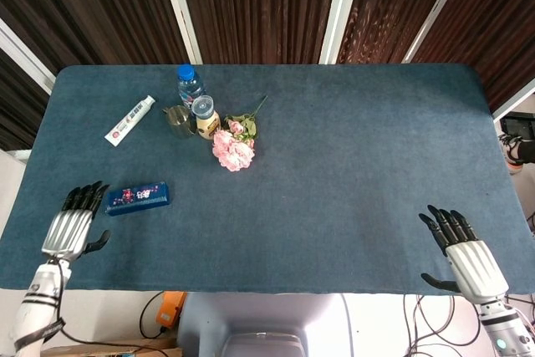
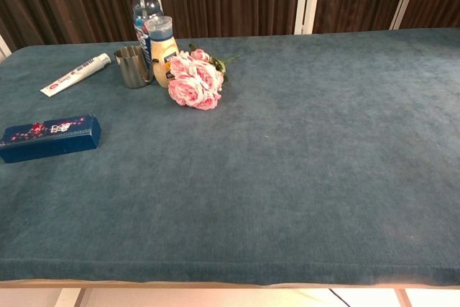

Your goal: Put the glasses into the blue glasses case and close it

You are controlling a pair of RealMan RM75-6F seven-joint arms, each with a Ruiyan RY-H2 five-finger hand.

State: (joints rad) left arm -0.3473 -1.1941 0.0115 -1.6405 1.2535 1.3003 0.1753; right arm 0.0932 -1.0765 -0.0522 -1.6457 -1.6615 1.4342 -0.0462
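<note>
One blue glasses case [image 1: 138, 198] lies shut and flat on the blue table [image 1: 351, 148], near the table's left front corner; nothing touches it, and its lid carries a pink and white print; no glasses can be made out in either view.

Just left of the case, apart from it, the left hand [image 1: 71, 225] hovers over the table's front left edge, fingers straight and spread, holding nothing; far across at the front right corner the right hand [image 1: 464, 252] likewise hovers, fingers apart, empty.

Further back on the left stand one water bottle [image 1: 190, 84] with a blue cap, one smaller cream-coloured bottle [image 1: 205, 117] with a grey cap, and one metal cup [image 1: 177, 119], all close together; one white toothpaste tube [image 1: 129, 120] lies to their left; one bunch of pink roses [image 1: 233, 148] lies just right of the bottles.

The head view shows both hands; the chest view shows neither, only the case [image 2: 49, 138], the tube [image 2: 75, 75], the cup [image 2: 131, 66], the two bottles and the roses [image 2: 194, 80]; it does show the case's long side wall and the cup's handle, which the head view does not make clear.
</note>
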